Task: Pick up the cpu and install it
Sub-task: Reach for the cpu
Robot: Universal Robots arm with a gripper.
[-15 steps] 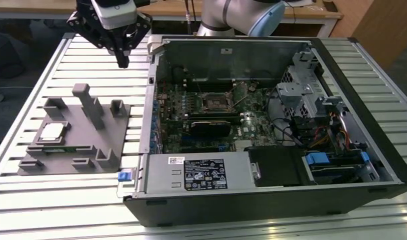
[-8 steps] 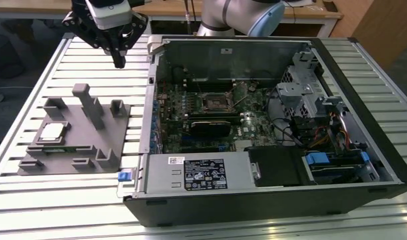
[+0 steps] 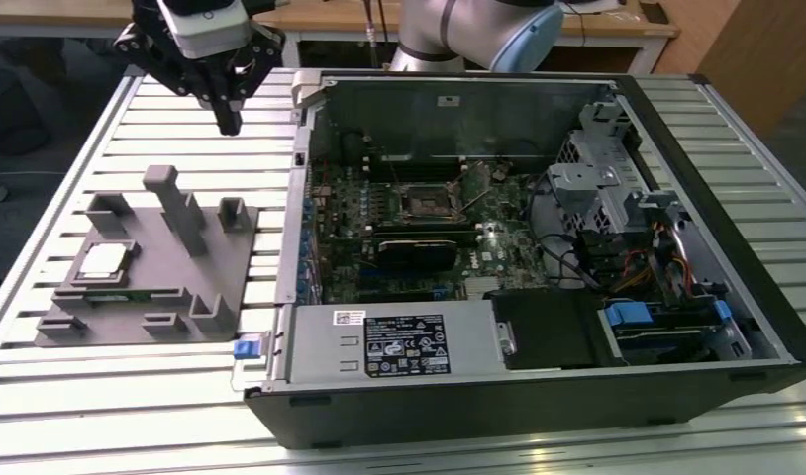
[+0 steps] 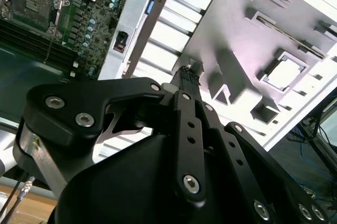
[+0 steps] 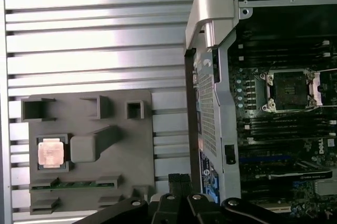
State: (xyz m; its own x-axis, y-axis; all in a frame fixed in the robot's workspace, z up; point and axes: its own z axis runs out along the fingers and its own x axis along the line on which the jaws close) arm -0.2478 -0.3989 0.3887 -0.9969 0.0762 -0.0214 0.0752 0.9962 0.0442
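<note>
The cpu [image 3: 103,259] is a small pale square chip lying flat in a recess of the grey fixture [image 3: 178,287] on the slatted table. It also shows in both wrist views, cpu [image 5: 51,153] and cpu [image 4: 284,74]. My gripper [image 3: 228,125] hangs high above the table beyond the fixture's far edge, near the open computer case's corner. Its black fingers [image 5: 179,179] are pressed together with nothing between them, so it is shut and empty. The black socket frame [image 3: 427,203] on the motherboard stands open, socket [image 5: 289,91].
The open computer case [image 3: 720,327] fills the exterior view's right, its metal side wall [image 5: 210,76] rising beside the fixture. A green memory stick [image 5: 73,184] lies in a fixture slot. Grey posts [image 3: 176,213] stand up from the fixture.
</note>
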